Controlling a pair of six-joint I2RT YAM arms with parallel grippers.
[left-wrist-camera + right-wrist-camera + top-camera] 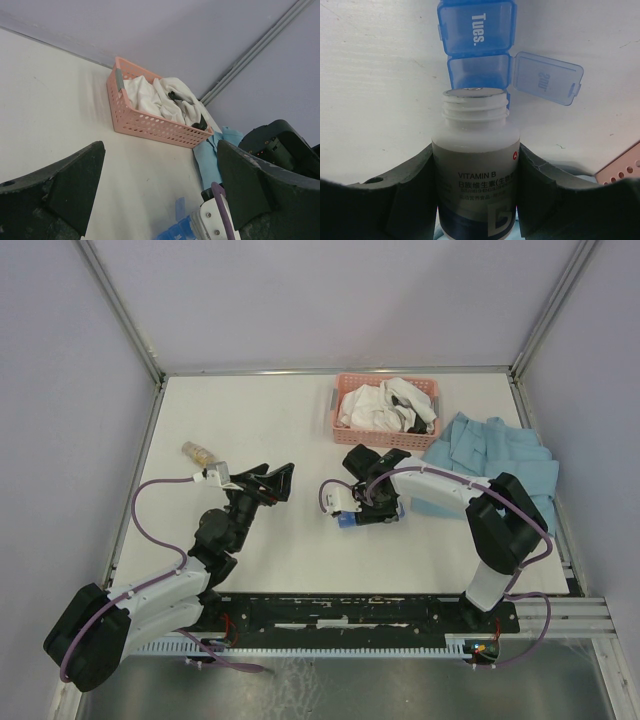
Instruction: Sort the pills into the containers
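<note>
Right claw (476, 175): clamped on the white plastic vitamin bottle (476, 130), cap off. I judge it is laid over so the mouth faces the open cell (479, 72).
Pill strip: blue translucent plastic organiser (476, 30), flat on the white bench (370, 75) just beyond the bottle mouth; the "Tues." cell is shut.
Contents: I see no pills in the open cell.
Left claw (160, 165): spread wide, empty.

Pink basket (370, 440) behind blue organiser (347, 521)
</note>
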